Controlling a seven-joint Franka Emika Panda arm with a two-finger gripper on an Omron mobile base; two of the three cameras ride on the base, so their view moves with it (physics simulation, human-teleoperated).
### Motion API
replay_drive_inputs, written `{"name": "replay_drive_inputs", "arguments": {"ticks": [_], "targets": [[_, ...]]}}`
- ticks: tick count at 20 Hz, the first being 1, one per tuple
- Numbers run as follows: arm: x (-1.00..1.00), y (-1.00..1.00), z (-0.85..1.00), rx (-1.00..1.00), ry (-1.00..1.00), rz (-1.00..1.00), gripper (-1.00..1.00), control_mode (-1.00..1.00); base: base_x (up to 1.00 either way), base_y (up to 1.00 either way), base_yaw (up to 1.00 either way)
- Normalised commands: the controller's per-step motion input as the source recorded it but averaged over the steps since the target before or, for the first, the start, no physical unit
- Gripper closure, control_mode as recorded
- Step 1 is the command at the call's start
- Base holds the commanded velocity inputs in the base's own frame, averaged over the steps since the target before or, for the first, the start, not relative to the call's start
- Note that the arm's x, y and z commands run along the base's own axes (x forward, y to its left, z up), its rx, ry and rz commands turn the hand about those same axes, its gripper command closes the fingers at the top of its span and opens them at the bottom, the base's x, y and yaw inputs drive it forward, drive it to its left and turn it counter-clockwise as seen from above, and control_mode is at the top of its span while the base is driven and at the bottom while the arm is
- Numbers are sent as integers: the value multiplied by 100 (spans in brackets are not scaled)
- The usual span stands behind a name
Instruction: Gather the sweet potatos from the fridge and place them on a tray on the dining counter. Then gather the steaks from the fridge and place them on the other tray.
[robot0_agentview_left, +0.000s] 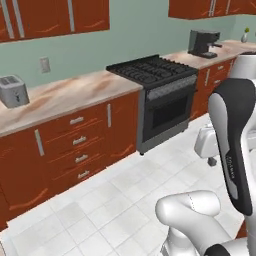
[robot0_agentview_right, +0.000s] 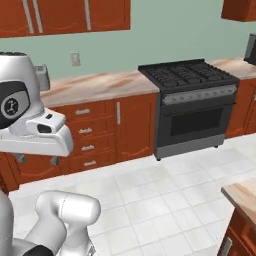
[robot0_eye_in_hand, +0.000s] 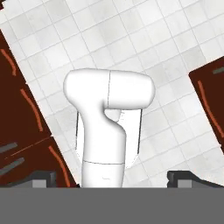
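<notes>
Against the wall, a stove (robot0_agentview_left: 159, 80) sits between drawer-fronted counters (robot0_agentview_left: 65, 95).

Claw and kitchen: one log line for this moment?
claw: open, holding nothing | facing: stove, wall counter | fridge, trays: unseen

a downward look at a floor (robot0_eye_in_hand: 175, 39) of pale square tiles, its grid running at a slant across the frame. dark red-brown cabinet fronts (robot0_eye_in_hand: 17, 131) with a streaky wood grain close in along the left edge of the floor, carrying short grey bar handles (robot0_eye_in_hand: 11, 168) near the lower left. another red-brown panel (robot0_eye_in_hand: 210, 105) with one grey handle meets the floor's right edge. the gripper (robot0_eye_in_hand: 111, 177) sits at the bottom, its two dark fingertips (robot0_eye_in_hand: 43, 177) spread far apart near the left and right sides, with a white robot arm link between them and tiled floor behind it.
</notes>
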Motion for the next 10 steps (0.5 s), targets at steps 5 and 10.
{"name": "replay_drive_inputs", "arguments": {"ticks": [5,10], "targets": [[0,0,0,0,0,0,-100,100,100,46,-37],[0,0,0,0,0,0,-100,100,79,41,-45]]}}
